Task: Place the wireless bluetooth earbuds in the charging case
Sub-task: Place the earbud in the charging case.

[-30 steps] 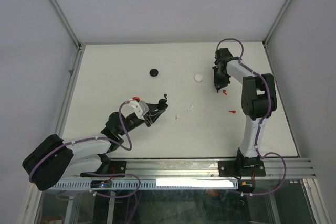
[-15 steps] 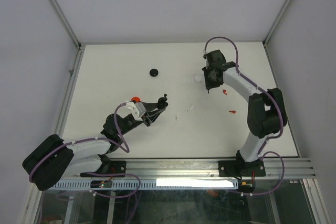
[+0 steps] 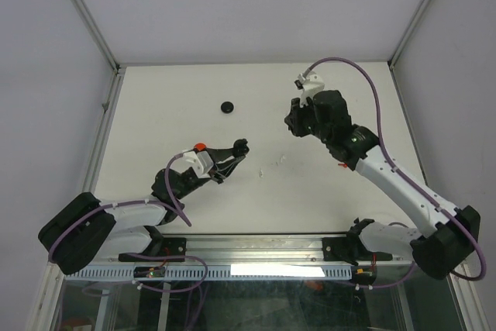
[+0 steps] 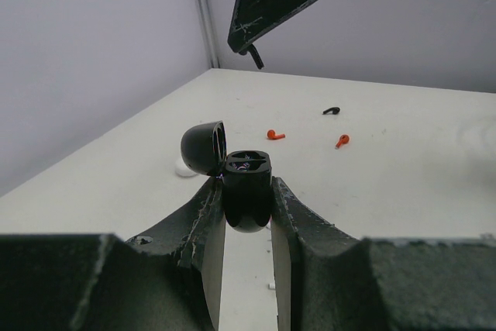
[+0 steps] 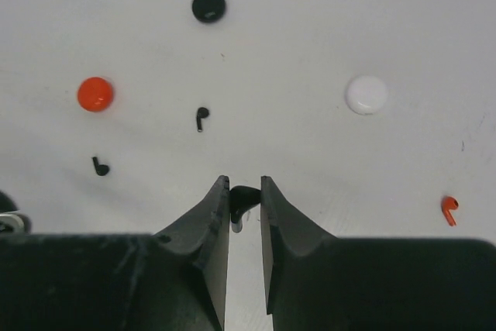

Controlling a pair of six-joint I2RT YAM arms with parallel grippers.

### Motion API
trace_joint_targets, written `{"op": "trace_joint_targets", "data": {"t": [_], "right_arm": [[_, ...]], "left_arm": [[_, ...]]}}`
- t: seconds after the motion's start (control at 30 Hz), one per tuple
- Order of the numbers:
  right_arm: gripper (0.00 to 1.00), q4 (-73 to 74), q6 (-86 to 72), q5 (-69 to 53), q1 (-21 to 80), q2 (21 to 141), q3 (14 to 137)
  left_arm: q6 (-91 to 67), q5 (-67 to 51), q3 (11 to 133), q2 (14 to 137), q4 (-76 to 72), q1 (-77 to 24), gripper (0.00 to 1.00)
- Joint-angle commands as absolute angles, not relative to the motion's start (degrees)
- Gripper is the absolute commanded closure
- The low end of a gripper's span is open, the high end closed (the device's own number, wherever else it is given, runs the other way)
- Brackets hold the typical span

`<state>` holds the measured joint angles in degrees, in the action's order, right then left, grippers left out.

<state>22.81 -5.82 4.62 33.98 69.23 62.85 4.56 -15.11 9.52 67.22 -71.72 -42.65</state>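
Observation:
My left gripper [image 3: 236, 149] is shut on the black charging case [image 4: 248, 185] and holds it upright, with its lid [image 4: 203, 147] hinged open to the left. My right gripper [image 3: 292, 124] is raised above the table, to the right of the case. It is shut on a black earbud [image 5: 244, 198] held between its tips. In the left wrist view this gripper [image 4: 249, 46] hangs above and beyond the case. Loose on the table are three black earbuds [image 5: 201, 118] [image 5: 99, 166], red earbuds [image 4: 275, 135] [image 4: 341, 141] and small white earbuds [image 3: 263, 170].
A black disc [image 3: 227, 106], a red disc [image 5: 95, 93] and a white disc [image 5: 366, 94] lie on the white table. The white disc is hidden under the right arm in the top view. Grey walls close the table's far and side edges.
My right arm has lifted off the far right of the table and swung left toward the case, with the black earbud in its jaws. My left gripper has risen slightly with the case.

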Motion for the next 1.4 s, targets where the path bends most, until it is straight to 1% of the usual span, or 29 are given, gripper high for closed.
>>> {"op": "trace_joint_targets", "data": {"t": [0.0, 0.23, 0.4, 0.63, 0.87, 1.37], "right_arm": [[0.92, 11.7, -8.3, 1.2, 36.9, 61.7, 59.1], [0.92, 1.5, -11.3, -6.6, 40.5, 54.8, 53.5], [0.92, -6.5, -13.2, -13.4, 42.1, 51.4, 49.6], [0.92, -15.6, -14.6, -17.8, 44.0, 49.4, 45.0], [0.92, -23.0, -16.1, -17.5, 47.3, 50.0, 40.8], [0.93, -25.4, -12.6, -12.6, 51.8, 52.8, 39.1]], "left_arm": [[6.7, -18.8, 11.9, 68.6, -80.7, -42.5, 1.00], [7.2, -20.7, 11.6, 70.1, -87.2, -42.5, 1.00], [6.3, -23.1, 12.5, 69.2, -87.2, -42.5, 1.00], [4.8, -25.4, 13.7, 68.1, -86.1, -42.5, 1.00], [2.7, -27.0, 14.5, 68.0, -86.2, -42.5, 1.00], [0.6, -27.5, 14.3, 68.9, -87.8, -42.5, 0.99]]}}
